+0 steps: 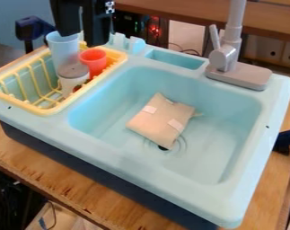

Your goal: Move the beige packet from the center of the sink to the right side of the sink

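We've got the black gripper (83,37) at upper left, over the rear of the rack area. Can't tell from here whether it's spread or pressed together, or whether it has anything. Small black-and-white patterned marker (110,6) on its side; nothing on it we can read. Nearest thing: light blue cup (63,50), upright in the yellow rack (58,108), tall, smooth, plastic-looking. Red cup (94,60) just beside it, round rim. White container (73,81) with a greyish top in front of those, small red and green bit by its side.

Rack has thin ribs, sits in the left part of the pale blue sink unit (132,162). Beige pouch (160,121) lies in the basin, soft and creased, roughly square, two blank white patches, partly over the drain (164,147). Grey faucet (224,58) on the back right rim, shallow tray (177,59) left of it. Dark base (99,174) under the unit.

Table (27,157) is wood, visible grain, chipped front edge. Behind: brown worktop (171,8), electronics with red lights (153,28), white drawers (281,52) with dark round holes.
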